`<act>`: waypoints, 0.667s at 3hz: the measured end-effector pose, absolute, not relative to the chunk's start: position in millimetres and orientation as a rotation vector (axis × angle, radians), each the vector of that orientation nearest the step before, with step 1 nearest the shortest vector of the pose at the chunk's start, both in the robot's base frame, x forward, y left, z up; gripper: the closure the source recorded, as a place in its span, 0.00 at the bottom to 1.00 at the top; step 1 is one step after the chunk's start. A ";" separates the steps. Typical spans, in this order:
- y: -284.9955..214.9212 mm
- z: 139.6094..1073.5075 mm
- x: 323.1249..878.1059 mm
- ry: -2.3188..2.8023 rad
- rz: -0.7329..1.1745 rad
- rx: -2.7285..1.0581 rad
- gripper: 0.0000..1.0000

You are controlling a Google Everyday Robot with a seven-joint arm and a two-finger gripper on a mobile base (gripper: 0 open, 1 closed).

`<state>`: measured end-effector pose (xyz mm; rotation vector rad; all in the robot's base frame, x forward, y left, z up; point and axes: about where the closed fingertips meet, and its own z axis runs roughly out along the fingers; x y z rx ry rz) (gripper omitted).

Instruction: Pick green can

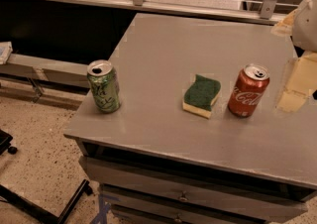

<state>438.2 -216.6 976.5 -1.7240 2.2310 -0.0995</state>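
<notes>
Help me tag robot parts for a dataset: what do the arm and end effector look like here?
The end effector, at the picture's right edge beside the red can, is pale cream-yellow with flat, blocky faces. Above it the arm shows a rounded white shell. No cables or markings show.

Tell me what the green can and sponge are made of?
The green can looks like metal: shiny silver top. The sponge seems foam, yellow under a rough green layer. The gripper hangs at the right edge of the table.
</notes>
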 end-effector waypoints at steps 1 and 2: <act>-216.2 977.1 438.3 2.229 -0.102 -1.723 0.00; -210.7 984.2 439.7 2.215 -0.118 -1.724 0.00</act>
